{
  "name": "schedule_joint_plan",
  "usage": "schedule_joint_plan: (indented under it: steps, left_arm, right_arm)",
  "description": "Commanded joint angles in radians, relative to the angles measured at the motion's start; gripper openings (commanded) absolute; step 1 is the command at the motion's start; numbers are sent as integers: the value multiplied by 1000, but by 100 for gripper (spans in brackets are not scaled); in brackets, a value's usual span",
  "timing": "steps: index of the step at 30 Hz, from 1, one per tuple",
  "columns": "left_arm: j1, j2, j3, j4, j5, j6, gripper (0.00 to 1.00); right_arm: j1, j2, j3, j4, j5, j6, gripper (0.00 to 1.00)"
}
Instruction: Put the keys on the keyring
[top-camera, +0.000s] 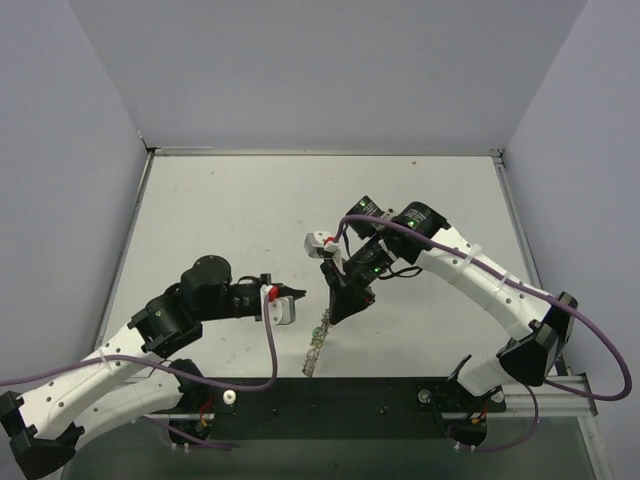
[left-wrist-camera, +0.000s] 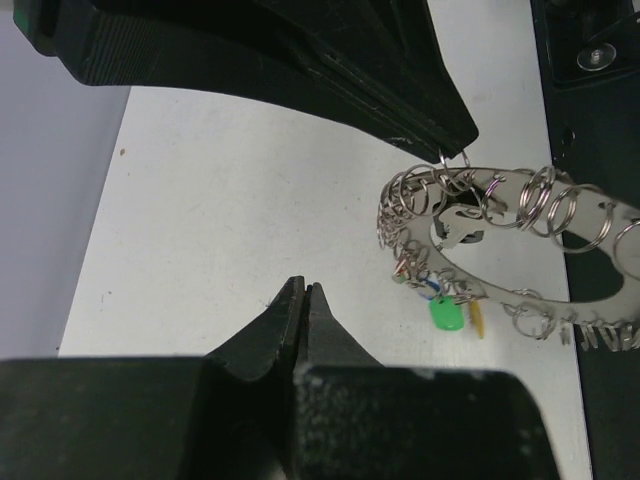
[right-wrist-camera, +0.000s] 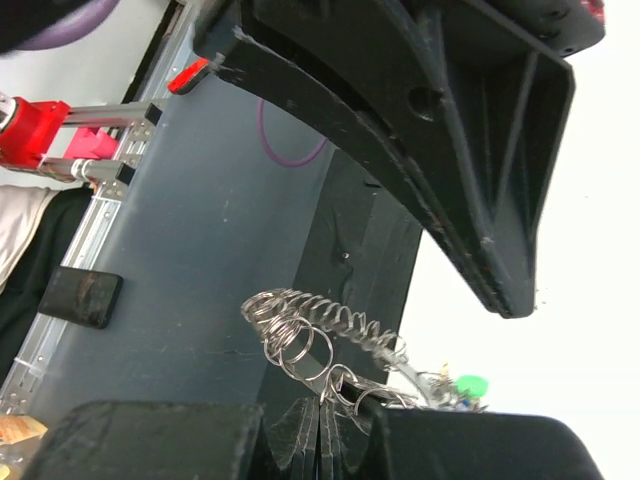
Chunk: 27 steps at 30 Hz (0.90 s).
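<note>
The keyring (top-camera: 316, 350) hangs on edge well above the table near its front. My right gripper (top-camera: 335, 316) is shut on one of the many small split rings along its rim. In the left wrist view the keyring (left-wrist-camera: 500, 292) is a flat silvery band. Keys with a green head (left-wrist-camera: 446, 314) and a yellow head (left-wrist-camera: 479, 318) dangle from it. The right fingers (left-wrist-camera: 400, 90) pinch it from above. My left gripper (left-wrist-camera: 305, 287) is shut and empty, a little to the keyring's left. In the right wrist view the keyring (right-wrist-camera: 335, 322) rises from the shut right gripper (right-wrist-camera: 325, 415), with the green head (right-wrist-camera: 470, 384) beside it.
A black rail (top-camera: 350, 393) runs along the table's near edge, below the hanging ring. The white table (top-camera: 230, 210) has grey walls on three sides. The left gripper's black body (right-wrist-camera: 470, 170) fills the top of the right wrist view.
</note>
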Motion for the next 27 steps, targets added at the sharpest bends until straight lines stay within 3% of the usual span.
schedule_joint_plan:
  steps: [1,3,6,8,11,19,23,27]
  left_arm:
    - [3,-41,-7,129,33,-93,0]
    - [4,-50,-14,171,30,-118,0]
    - [3,-55,-14,217,-4,-167,19]
    - [3,-56,-19,248,-25,-210,37]
    - [4,-56,-27,314,-59,-272,51]
    - [7,-29,56,351,-88,-383,61]
    - [26,41,186,198,-138,-457,68]
    - [75,128,361,34,-70,-501,68]
  right_arm:
    - [0,-57,15,80,-13,23,0]
    - [-2,-96,-20,146,25,89,0]
    - [-10,-147,-63,267,71,164,0]
    - [-14,-172,-85,349,88,198,0]
    - [-22,-232,-152,491,120,275,0]
    - [-46,-396,-351,934,195,488,0]
    - [-46,-436,-411,1057,232,548,0]
    - [-54,-434,-413,1077,237,541,0]
